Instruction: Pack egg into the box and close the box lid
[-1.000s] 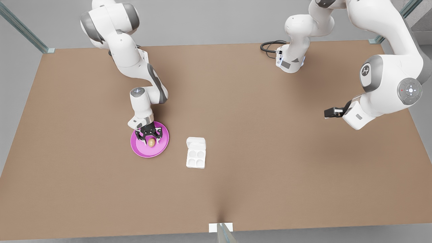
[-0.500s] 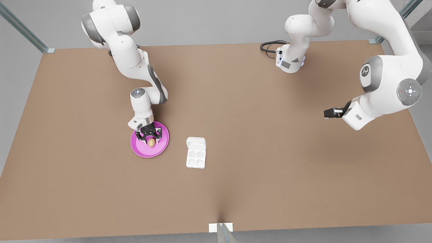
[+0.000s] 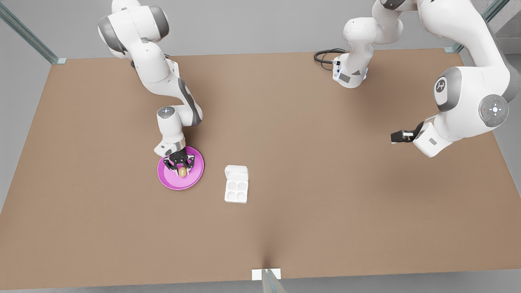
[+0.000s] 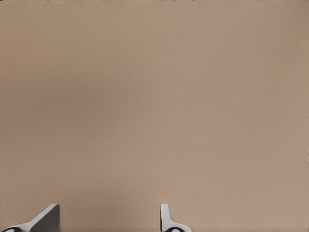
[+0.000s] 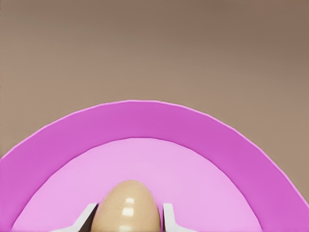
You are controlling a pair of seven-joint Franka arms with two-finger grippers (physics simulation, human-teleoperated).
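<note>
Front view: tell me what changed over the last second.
The right end effector narrowed its fingers from wide open until they flank the egg on the pink plate. The box, its open box lid and the waiting left end effector stayed put.

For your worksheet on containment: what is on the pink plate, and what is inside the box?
On the plate lies the egg, with the right gripper shut on it. The box shows four empty cups, its lid open. The left gripper waits apart, open.

— How does the egg [image 5: 128,207] look between my right gripper's fingers [image 5: 167,216]?
— Glossy and smooth, with highlights. The pink plate [image 5: 145,123] under it looks satin plastic.
— And the table [image 3: 309,134]?
— Matt brown, even. The box [image 3: 236,184] looks matt white.
</note>
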